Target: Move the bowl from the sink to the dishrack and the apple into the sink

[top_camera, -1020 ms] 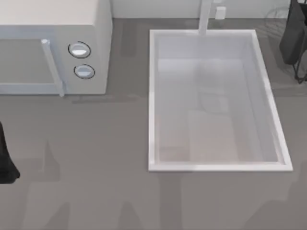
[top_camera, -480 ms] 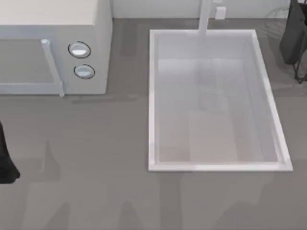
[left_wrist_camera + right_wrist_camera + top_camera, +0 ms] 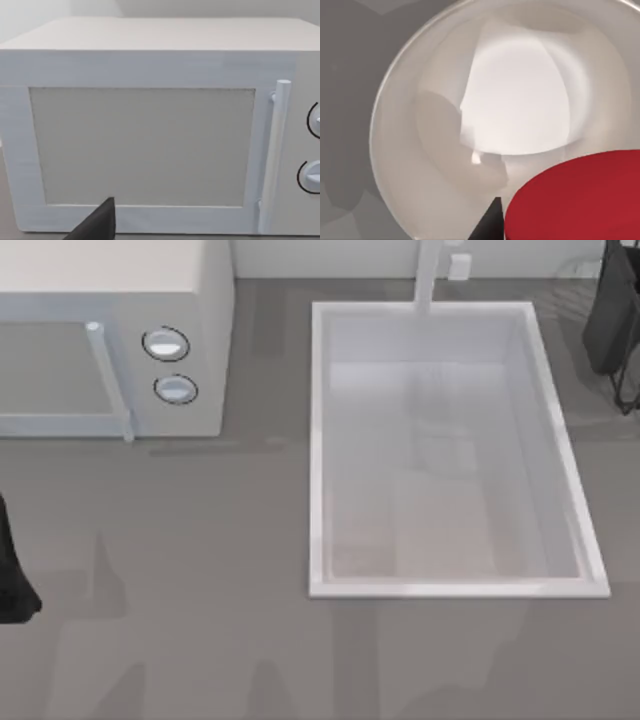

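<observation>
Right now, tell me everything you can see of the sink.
The sink is a large white rectangular basin with a raised white rim, sunk into the grey counter on the top view's right half. Its walls slope inward to a pale, glossy floor with soft reflections. A white faucet post stands at the middle of its far edge. No bowl or apple is visible inside it. The white microwave sits apart on its left, and thin grey dishrack wires lie beyond its far right corner.
</observation>
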Controlling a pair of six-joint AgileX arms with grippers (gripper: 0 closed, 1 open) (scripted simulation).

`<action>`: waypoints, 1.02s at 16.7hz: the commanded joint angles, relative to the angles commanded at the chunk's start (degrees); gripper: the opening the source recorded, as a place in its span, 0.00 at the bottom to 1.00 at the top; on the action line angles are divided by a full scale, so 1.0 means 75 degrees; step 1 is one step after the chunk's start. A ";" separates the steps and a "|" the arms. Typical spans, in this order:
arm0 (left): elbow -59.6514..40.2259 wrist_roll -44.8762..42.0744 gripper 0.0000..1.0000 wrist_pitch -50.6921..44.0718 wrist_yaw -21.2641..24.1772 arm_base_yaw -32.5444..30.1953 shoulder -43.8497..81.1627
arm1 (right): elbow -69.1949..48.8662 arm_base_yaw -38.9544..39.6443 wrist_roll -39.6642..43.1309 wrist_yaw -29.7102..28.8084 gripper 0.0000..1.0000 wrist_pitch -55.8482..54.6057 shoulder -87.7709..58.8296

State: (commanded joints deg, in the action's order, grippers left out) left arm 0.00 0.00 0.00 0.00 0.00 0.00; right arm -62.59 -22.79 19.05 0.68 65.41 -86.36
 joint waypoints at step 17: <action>0.0000 0.0000 1.00 0.0000 0.0000 0.0000 0.0000 | 0.1502 0.4530 -0.1473 -0.3036 0.00 -0.9025 -0.0679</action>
State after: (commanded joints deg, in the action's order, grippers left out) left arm 0.00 0.00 0.00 0.00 0.00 0.00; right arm -51.33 11.19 8.00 -22.09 -2.27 -91.45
